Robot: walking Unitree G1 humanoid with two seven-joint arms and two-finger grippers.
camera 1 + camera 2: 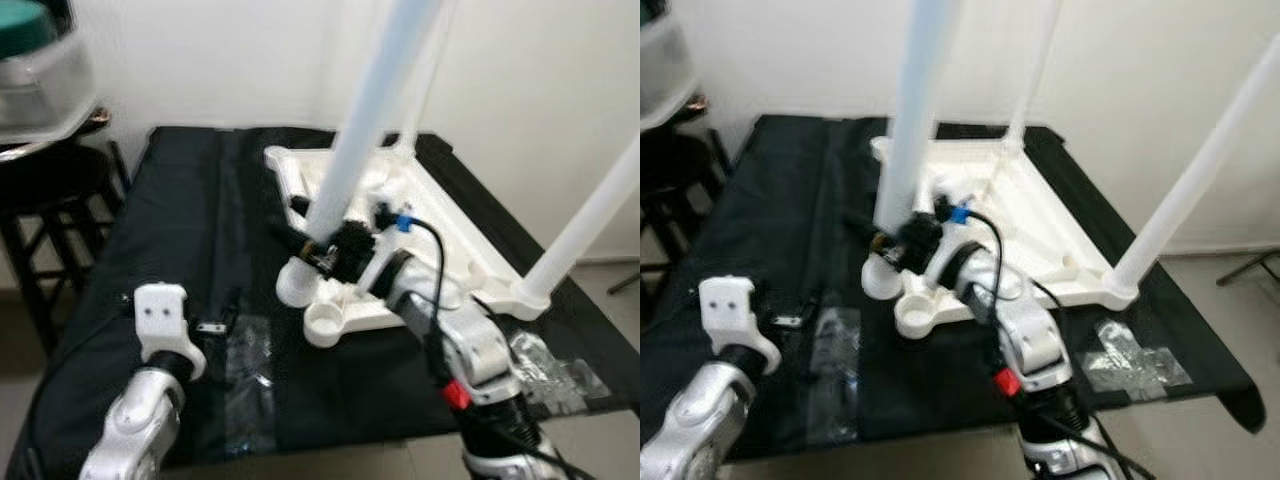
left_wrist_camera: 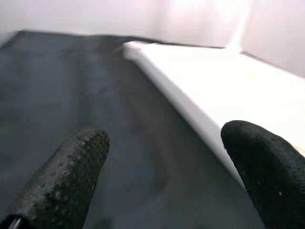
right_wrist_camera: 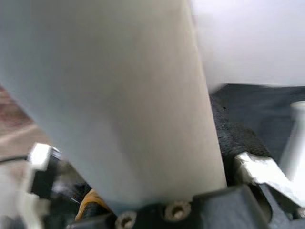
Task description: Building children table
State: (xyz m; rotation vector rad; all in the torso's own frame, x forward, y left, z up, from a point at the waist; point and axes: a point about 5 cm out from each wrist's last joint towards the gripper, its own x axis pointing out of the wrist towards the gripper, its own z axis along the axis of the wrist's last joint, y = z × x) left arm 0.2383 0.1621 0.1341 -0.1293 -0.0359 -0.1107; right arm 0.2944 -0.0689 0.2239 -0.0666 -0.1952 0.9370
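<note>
A: Where is the table top [image 1: 440,235]?

B: Upside down on the black cloth [image 1: 190,230]; the right gripper [image 1: 325,250] pinches the near leg [image 1: 365,120] low, by its socket.

A: How will it handle?

B: Light, stiff, smooth plastic, probably slippery; hold low. The left gripper [image 2: 167,171] hovers at the near left, jaws spread.

It looks like a room in a home: plain white walls [image 1: 530,90], a dark wooden stool [image 1: 45,215] and a black cloth-covered table [image 1: 180,250].
</note>
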